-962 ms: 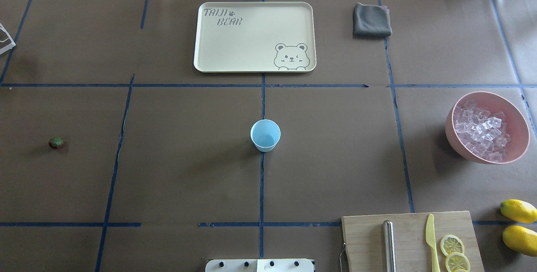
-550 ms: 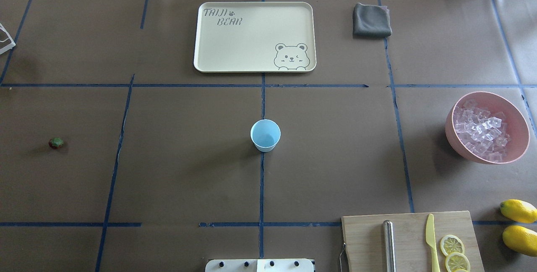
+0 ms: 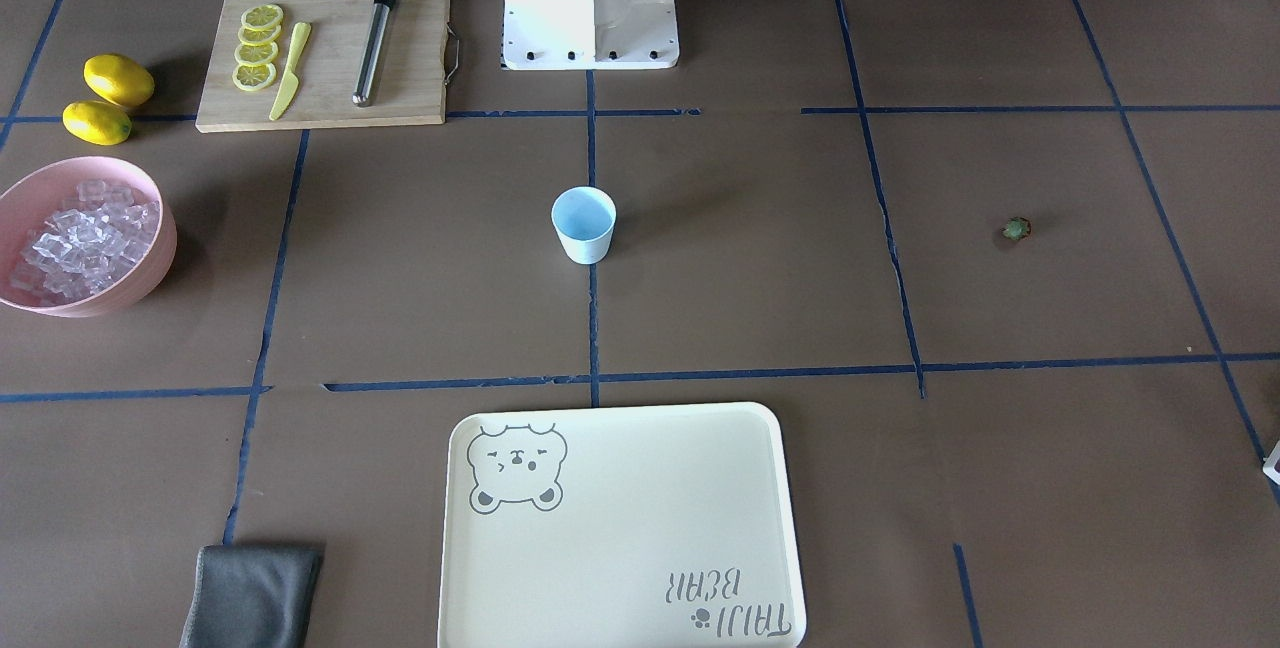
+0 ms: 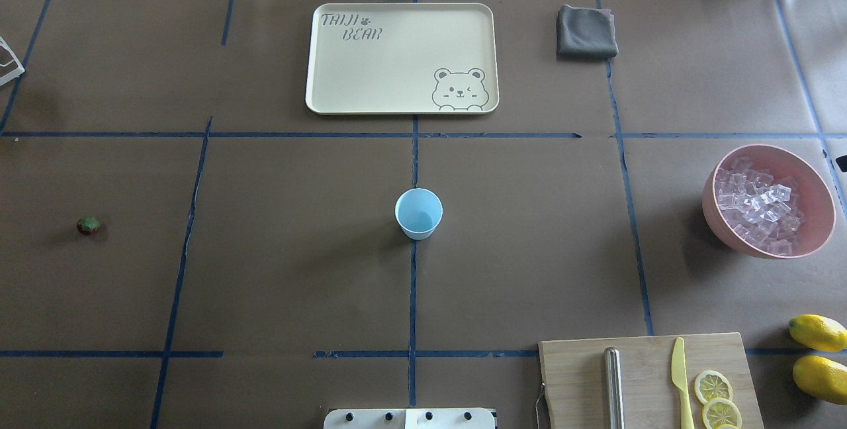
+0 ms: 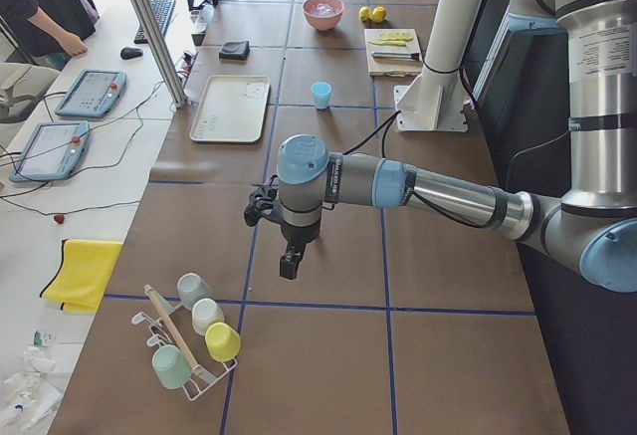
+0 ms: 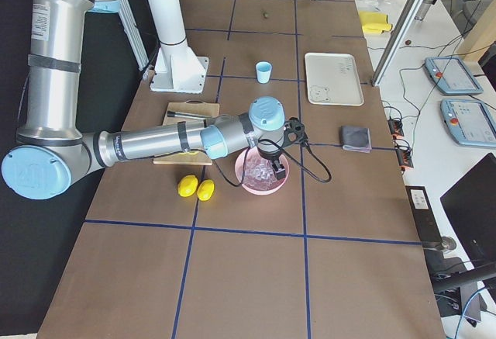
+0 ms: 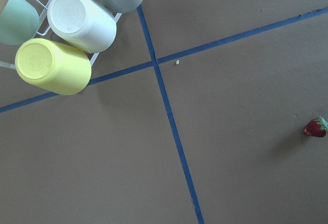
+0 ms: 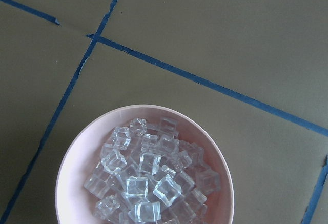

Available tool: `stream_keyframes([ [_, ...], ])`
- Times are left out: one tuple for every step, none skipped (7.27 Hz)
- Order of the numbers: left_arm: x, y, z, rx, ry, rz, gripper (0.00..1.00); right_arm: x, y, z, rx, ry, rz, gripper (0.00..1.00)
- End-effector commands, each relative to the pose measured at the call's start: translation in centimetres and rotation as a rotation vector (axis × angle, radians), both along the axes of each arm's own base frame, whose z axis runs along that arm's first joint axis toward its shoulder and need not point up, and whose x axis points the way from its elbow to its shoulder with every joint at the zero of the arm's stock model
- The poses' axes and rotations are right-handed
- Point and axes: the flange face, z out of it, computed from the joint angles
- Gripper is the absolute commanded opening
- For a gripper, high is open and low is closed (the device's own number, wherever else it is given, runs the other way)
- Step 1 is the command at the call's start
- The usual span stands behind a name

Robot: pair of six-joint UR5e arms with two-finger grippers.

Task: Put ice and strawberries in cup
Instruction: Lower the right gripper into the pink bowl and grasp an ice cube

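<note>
- Overall, one cup (image 4: 419, 214) stands upright, mouth facing straight up and long axis vertical. It sits between the two grippers along the table, well apart from both.
- One strawberry (image 7: 314, 127) lies on its side on the brown table (image 4: 278, 270). In the left wrist view its long axis runs across the picture, leafy cap toward the right and red tip toward the left. It sits at that view's right edge, off to one side of the left gripper (image 5: 289, 264) rather than under it.
- The ice (image 8: 146, 175) is a heap of clear cubes, too many to count, in one pink bowl (image 4: 708, 207). It lies directly below the right gripper (image 6: 277, 171), which hangs just above the bowl.
- Neither gripper's fingers show clearly enough: I cannot tell whether either is spread or closed.
- Near the left gripper, four mugs (image 7: 53, 65) rest on a wire rack.
- Near the right gripper lie two lemons (image 4: 818, 332). Beside them is one cutting board (image 3: 410, 58) with four lemon slices (image 3: 258, 46), one knife (image 3: 288, 74) and one metal rod (image 3: 369, 46).
</note>
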Motion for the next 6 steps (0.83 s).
stream_keyframes([
  [0.1,0.0,-0.4,0.004,0.02,0.0,1.0,-6.7,0.9,-0.3,-0.019,0.036,0.046,1.0],
  [0.1,0.0,-0.3,0.003,0.019,0.0,1.0,-8.8,1.6,0.5,-0.015,0.073,0.062,1.0],
  [0.1,0.0,-0.4,0.004,0.02,0.0,1.0,-8.7,3.0,2.7,-0.015,0.093,0.057,1.0],
  [0.1,0.0,-0.4,0.006,0.02,0.0,1.0,-8.8,3.5,4.4,-0.001,0.091,0.054,1.0],
  [0.1,0.0,-0.7,0.011,0.02,0.0,1.0,-9.5,3.7,6.6,0.007,0.092,0.042,0.99],
  [0.1,0.0,-0.7,0.012,0.02,0.0,1.0,-10.0,3.9,7.4,0.023,0.087,0.036,0.99],
])
